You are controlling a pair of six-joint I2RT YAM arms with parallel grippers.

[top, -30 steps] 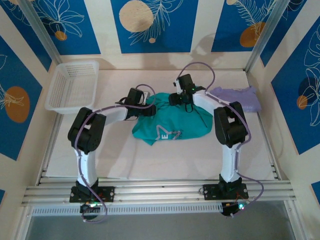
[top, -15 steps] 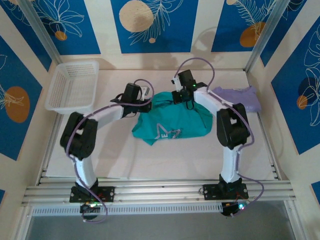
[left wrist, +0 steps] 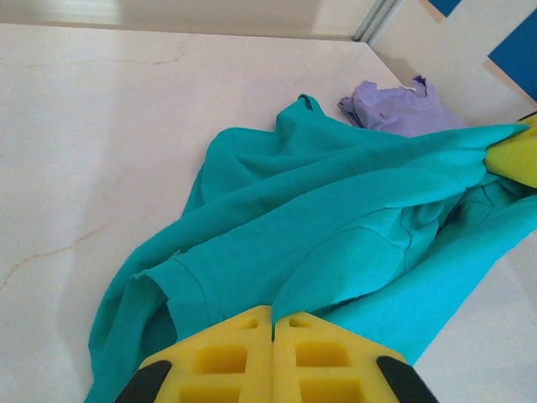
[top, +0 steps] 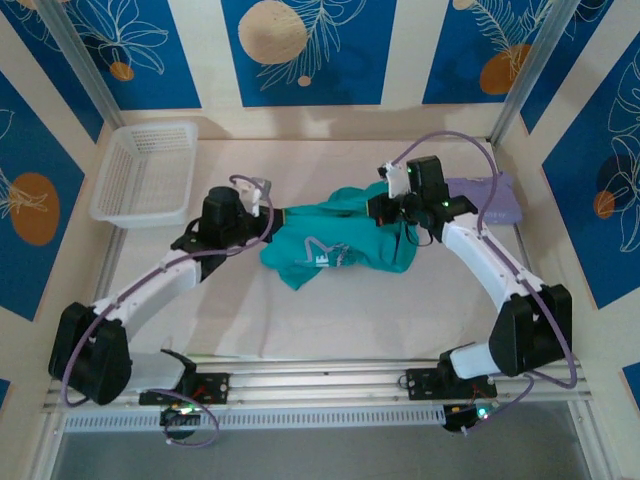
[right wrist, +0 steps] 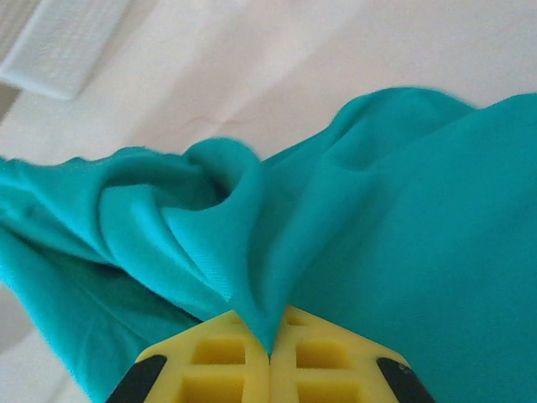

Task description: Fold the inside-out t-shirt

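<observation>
The soft teal inside-out t-shirt (top: 340,250) hangs rumpled over the middle of the table, a ridge drawn taut between the claws; left claw (left wrist: 273,334) and right claw (right wrist: 270,342) each pinch its cloth between blocky yellow pads (left wrist: 226,361); a crumpled lavender shirt (left wrist: 403,107) sits by the far right corner.

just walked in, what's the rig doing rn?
Both arms are handling the teal t-shirt. The left gripper and right gripper are each shut on a pinch of its cloth, stretching it between them over the table. The rest hangs bunched, not yet folded. A lavender shirt sits beside the right gripper.
</observation>
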